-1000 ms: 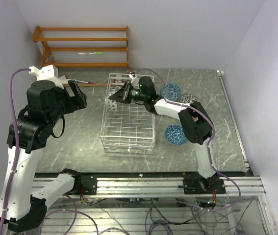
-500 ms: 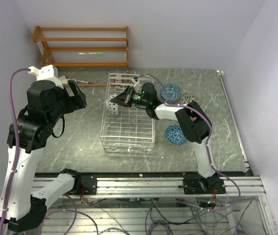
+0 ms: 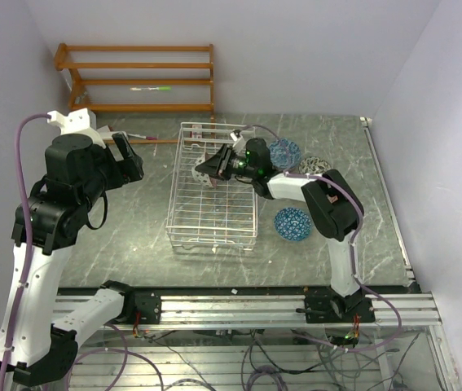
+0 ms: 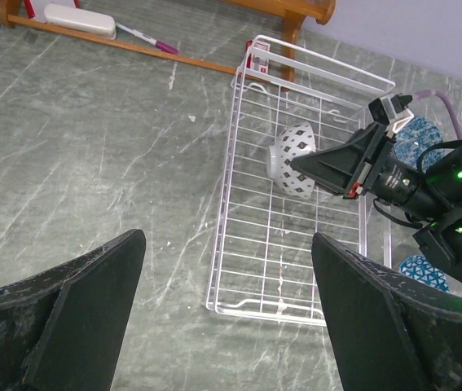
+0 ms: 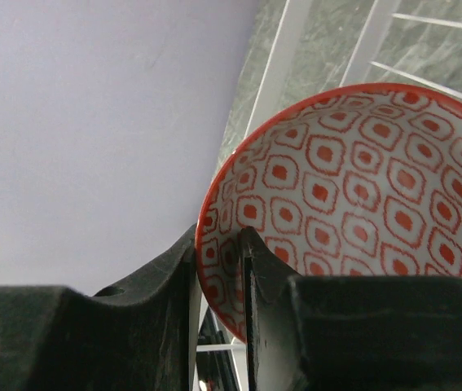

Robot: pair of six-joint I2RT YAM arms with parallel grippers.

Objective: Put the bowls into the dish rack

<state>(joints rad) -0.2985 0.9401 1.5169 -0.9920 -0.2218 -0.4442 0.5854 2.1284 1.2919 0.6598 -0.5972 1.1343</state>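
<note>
from above: the right gripper (image 3: 212, 169) is reaching across the far half of the white wire dish rack (image 3: 213, 243), clamped on a red-patterned bowl (image 3: 203, 173) that's tipped on its side, inside the rack's outline near the far end. off to the rack's right on the table (image 3: 133, 228), a blue bowl (image 3: 283, 152) and a grey-white bowl (image 3: 314, 165) sit near each other, with a second blue bowl (image 3: 292, 223) closer in. the left gripper (image 3: 127, 163) hangs raised on the left, well apart from the rack, and there's an orange wooden shelf (image 3: 137, 77) at the back wall. left wrist view: its own fingers (image 4: 68, 318) are spread wide with nothing between them. the bowl shows its pale diamond-dotted outside, foot ring facing left, over the grid. whether it touches the wires, cannot tell. right wrist view: two dark fingers pinch the bowl's rim, one inside, one outside, the red pattern filling the frame, rack wire behind.
</note>
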